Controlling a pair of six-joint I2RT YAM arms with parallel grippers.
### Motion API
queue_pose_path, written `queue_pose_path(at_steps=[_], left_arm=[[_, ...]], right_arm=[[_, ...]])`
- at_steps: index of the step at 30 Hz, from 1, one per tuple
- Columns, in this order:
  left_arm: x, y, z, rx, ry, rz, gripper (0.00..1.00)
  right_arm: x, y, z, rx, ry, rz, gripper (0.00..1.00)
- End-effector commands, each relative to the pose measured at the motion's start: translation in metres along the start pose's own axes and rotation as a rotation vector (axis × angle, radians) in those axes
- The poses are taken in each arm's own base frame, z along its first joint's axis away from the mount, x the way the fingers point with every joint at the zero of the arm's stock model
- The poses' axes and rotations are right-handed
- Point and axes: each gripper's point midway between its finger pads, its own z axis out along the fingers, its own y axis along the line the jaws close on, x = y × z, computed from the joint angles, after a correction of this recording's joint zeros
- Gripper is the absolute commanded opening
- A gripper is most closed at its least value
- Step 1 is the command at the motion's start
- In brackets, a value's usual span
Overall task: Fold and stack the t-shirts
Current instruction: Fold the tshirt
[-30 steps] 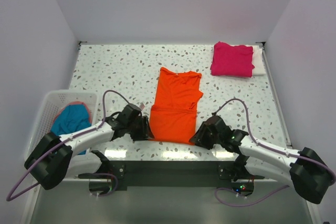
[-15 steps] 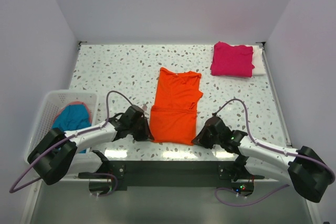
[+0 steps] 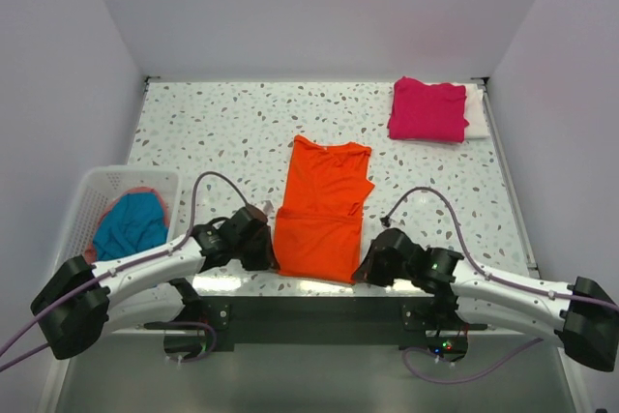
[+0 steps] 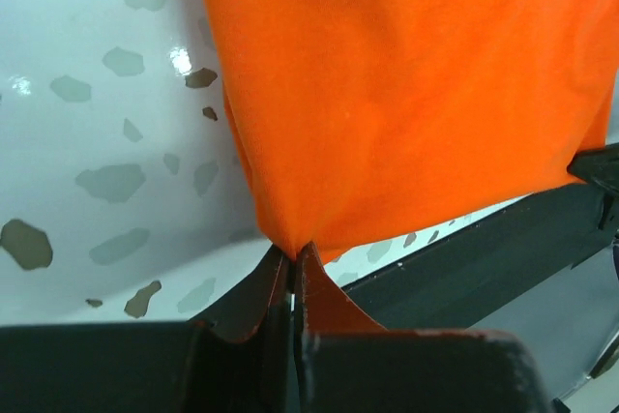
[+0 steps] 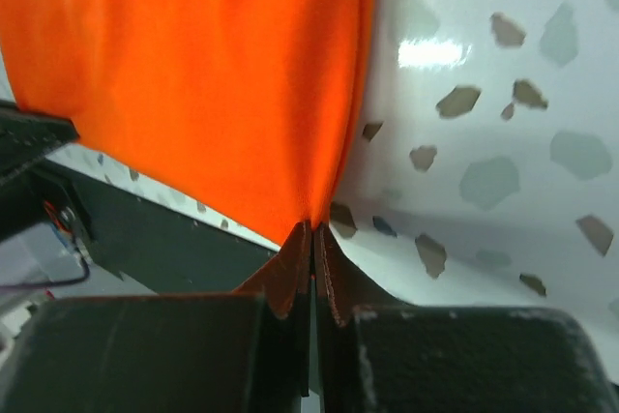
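Observation:
The bright orange t-shirt lies lengthwise in the middle of the table, its sides folded in. My left gripper is shut on its near left corner, and my right gripper is shut on its near right corner. Both wrist views show orange cloth pinched between closed jaws at the table's near edge. A magenta-pink t-shirt lies folded at the back right, on top of a white t-shirt. A teal-blue t-shirt is bunched in the basket.
A white slatted basket stands at the left edge of the speckled table. The dark mounting rail runs just below the table's near edge, behind both grippers. White walls close the back and sides.
Both grippers have closed on the orange t-shirt's near corners and pulled it toward the near edge. The whole shirt has slid slightly nearer.

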Motion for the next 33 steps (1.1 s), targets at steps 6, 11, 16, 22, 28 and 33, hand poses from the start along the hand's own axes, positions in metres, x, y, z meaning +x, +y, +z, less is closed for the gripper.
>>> queue_pose_path(at_steps=[6, 11, 16, 22, 28, 33], left_arm=[[-0.033, -0.024, -0.036, -0.017, -0.112, 0.038, 0.00], [-0.063, -0.047, -0.054, -0.015, -0.185, 0.087, 0.00], [-0.094, -0.064, -0.063, -0.007, -0.234, 0.111, 0.00], [-0.142, -0.074, -0.075, 0.027, -0.307, 0.129, 0.00], [-0.186, -0.091, -0.072, 0.050, -0.339, 0.156, 0.00], [-0.226, -0.110, -0.067, 0.087, -0.382, 0.143, 0.00]], right_arm=[[-0.018, 0.032, -0.031, 0.015, -0.107, -0.150, 0.00], [-0.040, 0.039, -0.051, 0.061, -0.194, -0.197, 0.00], [-0.066, 0.044, -0.069, 0.125, -0.295, -0.248, 0.00], [-0.100, 0.064, -0.078, 0.141, -0.338, -0.284, 0.00], [-0.143, 0.080, -0.070, 0.119, -0.348, -0.296, 0.00], [-0.191, 0.083, -0.063, 0.119, -0.386, -0.268, 0.00]])
